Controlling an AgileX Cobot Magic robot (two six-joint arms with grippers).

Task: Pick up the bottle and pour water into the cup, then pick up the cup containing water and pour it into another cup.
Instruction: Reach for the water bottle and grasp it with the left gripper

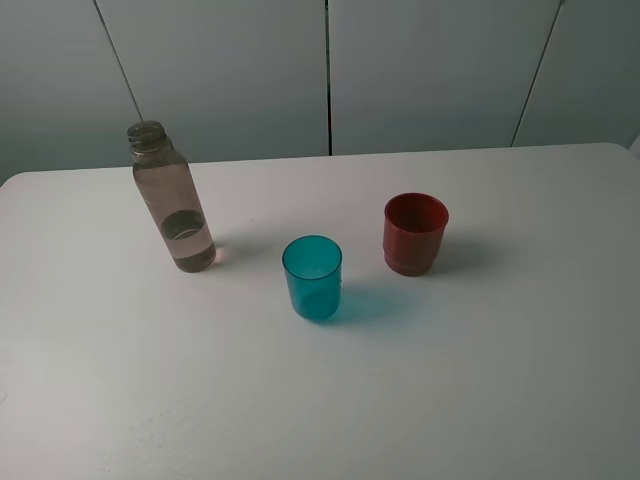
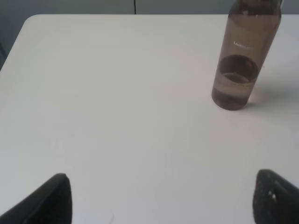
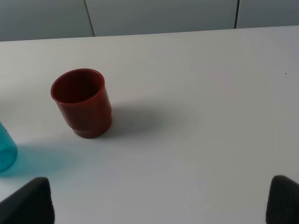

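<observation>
Bottle (image 2: 239, 65) well beyond the spread left fingers (image 2: 49, 203)

L gripper (image 2: 163, 178) & R gripper (image 3: 160, 181): fingers (image 2: 52, 200) spread wide, nothing gripped.

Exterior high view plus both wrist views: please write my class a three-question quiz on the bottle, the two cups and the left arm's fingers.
1. True or false: the bottle is filled with liquid right up to its neck.
2. Multiple choice: in the exterior high view, what stands between the bottle and the red-brown cup, a little nearer the camera? A) the teal cup B) a spoon C) a second bottle
3. Fill the gap: the fingers of the left gripper stand ____, with nothing between them but bare table.

Key: 1 false (liquid fills only the lower part); 2 A; 3 open.
</observation>
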